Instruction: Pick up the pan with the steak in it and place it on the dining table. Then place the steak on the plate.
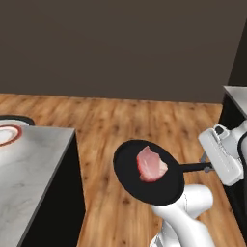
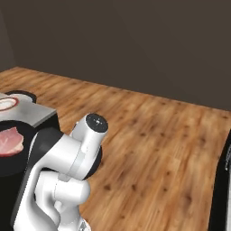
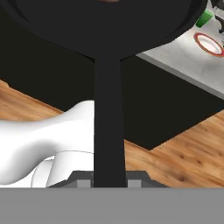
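I've got the pan (image 1: 147, 173) up in the air over the wood floor (image 1: 111, 125), carried by its handle (image 1: 193, 167), with the gripper (image 3: 109, 181) pinched tight on the handle's end. The steak (image 1: 151, 165) sits inside the pan, a little toward the handle side of centre. The dining table (image 1: 34, 164) is off to the pan's left in the left base view, and the pan is well clear of its near edge, not yet over the stone top. The plate (image 1: 8, 134) rests near the table's far edge.

What worries me: I'm holding a wide pan by the very tip of a thin handle, so it could twist in the grip and tip. If it tips, the steak slides out onto the floor. The other risk is height; come in too low and the pan's rim knocks the table's dark side.

The left base view gives me the whole pan, steak and handle together. The right base view hides most of it behind the arm, showing just a slice of steak (image 2: 9, 140) and the plate (image 2: 6, 103) near the table's far corner. The hand view runs along the handle (image 3: 108, 122), shows the pan's inside, and picks up a small green cup (image 3: 204, 18) beside the plate (image 3: 209, 43).
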Controlling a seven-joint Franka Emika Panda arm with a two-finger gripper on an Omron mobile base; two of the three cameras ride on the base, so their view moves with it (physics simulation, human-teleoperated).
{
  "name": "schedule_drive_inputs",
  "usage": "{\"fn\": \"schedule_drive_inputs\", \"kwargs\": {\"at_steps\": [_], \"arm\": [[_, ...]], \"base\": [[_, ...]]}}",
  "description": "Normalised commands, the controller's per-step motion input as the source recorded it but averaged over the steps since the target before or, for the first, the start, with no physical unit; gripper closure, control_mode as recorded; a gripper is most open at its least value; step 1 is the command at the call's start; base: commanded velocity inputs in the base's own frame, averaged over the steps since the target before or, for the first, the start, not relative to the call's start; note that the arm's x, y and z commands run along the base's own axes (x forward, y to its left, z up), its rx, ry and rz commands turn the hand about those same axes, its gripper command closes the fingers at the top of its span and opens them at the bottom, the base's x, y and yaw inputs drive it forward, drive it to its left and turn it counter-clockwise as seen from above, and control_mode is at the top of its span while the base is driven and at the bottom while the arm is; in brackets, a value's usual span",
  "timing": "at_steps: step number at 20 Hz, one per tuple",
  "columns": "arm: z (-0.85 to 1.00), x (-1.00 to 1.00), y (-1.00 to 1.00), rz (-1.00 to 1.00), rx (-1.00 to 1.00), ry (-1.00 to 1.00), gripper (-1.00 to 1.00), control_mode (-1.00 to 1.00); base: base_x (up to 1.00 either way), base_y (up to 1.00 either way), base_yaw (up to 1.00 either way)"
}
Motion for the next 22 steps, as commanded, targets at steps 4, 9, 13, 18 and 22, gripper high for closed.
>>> {"fn": "schedule_drive_inputs", "kwargs": {"at_steps": [4, 9, 13, 18, 22], "arm": [[0.00, 0.00, 0.00, 0.00, 0.00, 0.00, 1.00, 1.00], [0.00, 0.00, 0.00, 0.00, 0.00, 0.00, 1.00, 1.00], [0.00, 0.00, 0.00, 0.00, 0.00, 0.00, 1.00, 1.00], [0.00, 0.00, 0.00, 0.00, 0.00, 0.00, 1.00, 1.00], [0.00, 0.00, 0.00, 0.00, 0.00, 0.00, 1.00, 1.00]], "base": [[1.00, -0.45, -0.01], [1.00, -0.46, -0.02], [1.00, -0.47, -0.03], [1.00, -0.46, -0.02], [0.56, -0.20, 0.00]]}}
